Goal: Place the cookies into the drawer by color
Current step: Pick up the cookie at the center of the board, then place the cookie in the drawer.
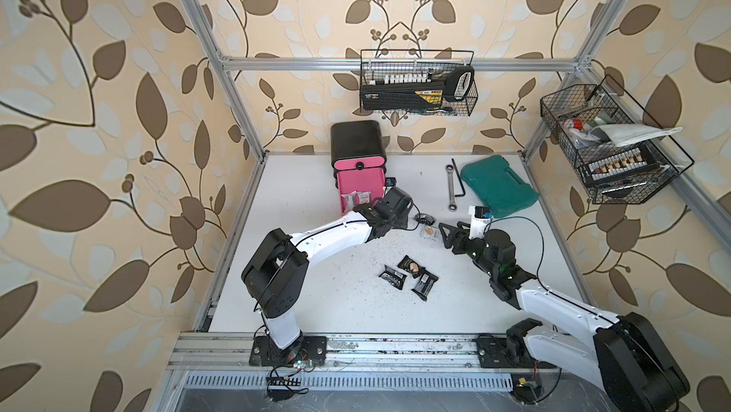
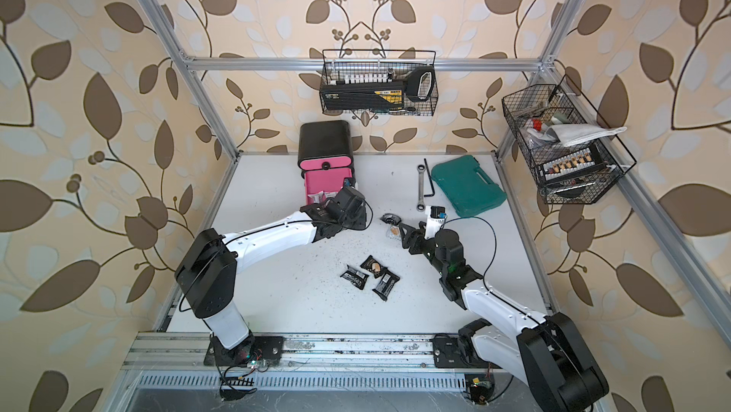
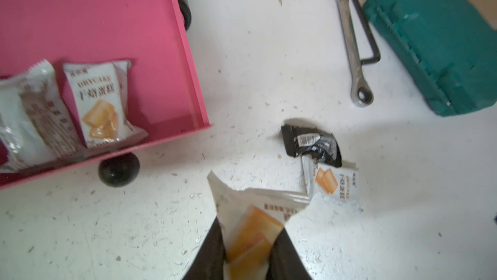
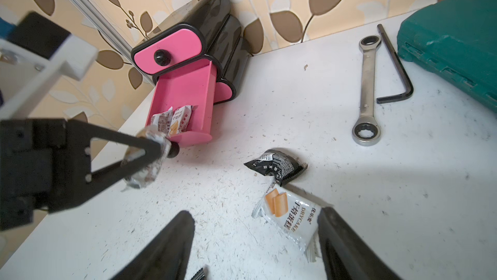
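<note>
The black drawer cabinet [image 1: 358, 141] has its middle pink drawer [image 3: 188, 63] pulled out, with two white cookies [image 3: 99, 101] lying near its front. My left gripper [image 3: 248, 251] is shut on a white cookie packet [image 3: 250, 219] and hovers just in front of the drawer's knob [image 3: 118, 168]. My right gripper [image 4: 255, 212] is open and low over the table. A white cookie packet [image 4: 289, 216] lies on the table beyond its fingers, and a black packet [image 4: 277, 165] overlaps its far end. Three black packets [image 1: 411, 267] lie mid-table.
A teal tool case [image 1: 498, 186] sits at the back right, with a ratchet wrench [image 1: 451, 188] and a hex key [image 1: 459, 180] beside it. Wire baskets [image 1: 419, 85] hang on the back and right walls. Metal frame posts border the table.
</note>
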Robot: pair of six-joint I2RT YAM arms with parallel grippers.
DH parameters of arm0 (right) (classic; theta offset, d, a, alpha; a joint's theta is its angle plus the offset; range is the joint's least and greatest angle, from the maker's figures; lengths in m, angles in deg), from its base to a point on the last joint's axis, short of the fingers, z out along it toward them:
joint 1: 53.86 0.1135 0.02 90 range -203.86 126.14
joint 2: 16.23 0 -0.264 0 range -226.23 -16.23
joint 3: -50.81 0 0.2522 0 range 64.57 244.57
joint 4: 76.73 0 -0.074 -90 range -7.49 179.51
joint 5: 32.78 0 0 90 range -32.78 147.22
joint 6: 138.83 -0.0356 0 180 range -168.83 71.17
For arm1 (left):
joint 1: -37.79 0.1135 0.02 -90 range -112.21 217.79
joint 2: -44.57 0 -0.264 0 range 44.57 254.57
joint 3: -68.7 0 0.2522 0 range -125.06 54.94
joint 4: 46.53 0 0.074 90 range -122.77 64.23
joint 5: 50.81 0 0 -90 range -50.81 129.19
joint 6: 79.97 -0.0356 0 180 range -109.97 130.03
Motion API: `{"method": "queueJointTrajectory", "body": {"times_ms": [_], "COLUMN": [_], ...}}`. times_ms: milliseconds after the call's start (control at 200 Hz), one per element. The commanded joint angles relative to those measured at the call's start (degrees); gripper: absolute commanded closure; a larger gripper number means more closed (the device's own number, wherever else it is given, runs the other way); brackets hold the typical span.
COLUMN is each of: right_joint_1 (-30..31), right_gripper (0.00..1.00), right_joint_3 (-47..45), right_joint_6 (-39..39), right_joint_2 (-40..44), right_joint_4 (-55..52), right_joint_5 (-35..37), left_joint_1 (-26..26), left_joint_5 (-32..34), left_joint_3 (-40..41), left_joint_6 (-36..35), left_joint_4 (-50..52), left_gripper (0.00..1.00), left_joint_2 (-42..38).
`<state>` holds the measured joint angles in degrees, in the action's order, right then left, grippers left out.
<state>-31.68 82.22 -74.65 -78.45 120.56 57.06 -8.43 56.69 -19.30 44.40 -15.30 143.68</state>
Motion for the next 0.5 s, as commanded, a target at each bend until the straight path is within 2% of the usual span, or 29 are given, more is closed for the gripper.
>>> {"method": "queueJointTrajectory", "body": {"times_ms": [0,270,495], "right_joint_1": [0.41,0.42,0.42], "right_gripper": [0.25,0.25,0.25], "right_joint_3": [1.77,1.77,1.39], "right_joint_6": [0.5,0.67,0.85], "right_joint_2": [0.25,0.24,0.08], "right_joint_4": [-0.05,-0.07,1.72], "right_joint_5": [0.95,0.95,-1.03], "left_joint_1": [3.46,10.95,13.99], "left_joint_5": [1.5,-2.4,-3.96], "left_joint_3": [-2.97,-8.77,-12.23], "left_joint_6": [-3.22,-5.02,-4.56], "left_joint_4": [0.55,-0.13,-1.01], "left_gripper": [0.75,0.75,0.74], "left_joint_2": [-1.29,2.98,7.57]}}
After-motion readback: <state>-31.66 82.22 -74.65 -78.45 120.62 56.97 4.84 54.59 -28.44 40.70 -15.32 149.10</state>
